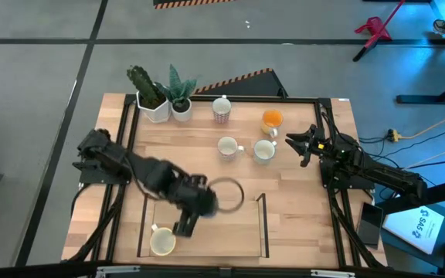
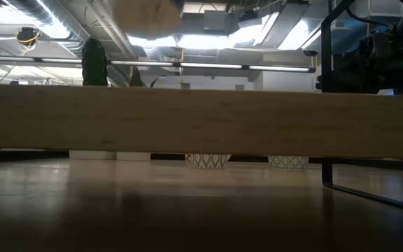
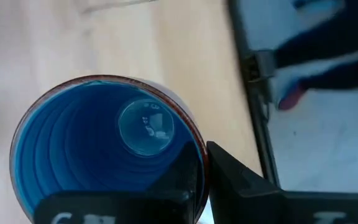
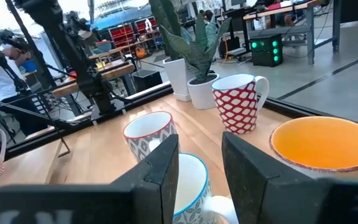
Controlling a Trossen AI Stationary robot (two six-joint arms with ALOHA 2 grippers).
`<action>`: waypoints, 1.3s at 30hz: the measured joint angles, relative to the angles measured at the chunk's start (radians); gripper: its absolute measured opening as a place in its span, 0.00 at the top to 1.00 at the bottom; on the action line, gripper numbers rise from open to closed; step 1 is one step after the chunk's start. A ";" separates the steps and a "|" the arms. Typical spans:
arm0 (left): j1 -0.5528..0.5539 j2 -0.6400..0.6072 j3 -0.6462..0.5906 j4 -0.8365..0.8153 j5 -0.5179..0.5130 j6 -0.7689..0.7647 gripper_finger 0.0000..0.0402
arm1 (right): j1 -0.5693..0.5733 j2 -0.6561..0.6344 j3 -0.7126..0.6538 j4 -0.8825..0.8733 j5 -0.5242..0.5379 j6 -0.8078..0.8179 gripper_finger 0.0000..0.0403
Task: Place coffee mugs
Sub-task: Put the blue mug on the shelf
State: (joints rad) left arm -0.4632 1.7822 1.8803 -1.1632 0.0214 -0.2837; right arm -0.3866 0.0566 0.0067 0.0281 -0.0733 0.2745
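A blue mug [image 3: 104, 143] fills the left wrist view, seen from above its mouth; in the high view it is mostly hidden under my left gripper. My left gripper [image 1: 209, 202] [image 3: 188, 193] is shut on it. A cream mug [image 1: 162, 242] stands near the table's near edge. A red-patterned mug [image 1: 222, 110], an orange mug [image 1: 272, 119] and two white mugs [image 1: 229, 146] [image 1: 264, 150] stand toward the far side. My right gripper [image 1: 294, 147] [image 4: 197, 162] is open just right of the nearer white mug [image 4: 188, 183], apart from it. My left gripper holds the blue mug by its rim [image 3: 199, 163], one finger [image 3: 241, 180] outside the wall and the other inside the hollow. The fingers come from above, pointing down. The mug stays upright, mouth up; its base is clear of the table.
Two white pots with green plants [image 1: 161, 99] stand at the far left corner. Black frame rails [image 1: 331, 147] run along the table's sides, and a black outline [image 1: 265, 224] marks a rectangle near the near edge. A wooden board's edge blocks a band across the middle of the low view.
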 joint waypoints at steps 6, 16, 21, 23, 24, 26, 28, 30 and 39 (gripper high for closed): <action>-0.104 0.125 0.111 -0.007 0.069 0.333 0.98 | 0.000 0.000 0.000 0.000 0.002 0.000 0.73; -0.134 0.228 0.197 -0.087 0.110 0.779 0.98 | 0.000 0.000 0.000 0.000 0.001 0.000 0.73; -0.108 0.228 0.195 -0.164 0.093 0.864 0.98 | 0.000 0.000 0.000 0.000 -0.004 0.000 0.73; -0.106 0.228 0.195 -0.176 0.086 0.913 0.98 | 0.000 0.000 0.000 0.000 -0.004 -0.003 0.73; -0.107 0.231 0.195 -0.173 0.088 0.930 0.98 | 0.000 0.000 0.000 0.000 -0.005 -0.007 0.73; -0.112 0.241 0.196 -0.179 0.101 0.951 0.98 | 0.000 0.000 0.000 0.000 -0.005 -0.016 0.73; -0.124 0.254 0.194 -0.205 0.100 0.973 0.98 | 0.000 0.000 0.000 0.000 -0.005 -0.018 0.73; -0.136 0.262 0.194 -0.216 0.087 1.021 0.98 | 0.000 0.000 0.000 0.000 -0.006 -0.018 0.73; -0.154 0.280 0.194 -0.261 0.054 1.178 0.98 | 0.000 0.000 0.000 0.000 -0.006 -0.022 0.73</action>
State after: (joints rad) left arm -0.6173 2.0621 2.0742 -1.4238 0.0758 0.8946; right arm -0.3865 0.0569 0.0067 0.0280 -0.0788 0.2529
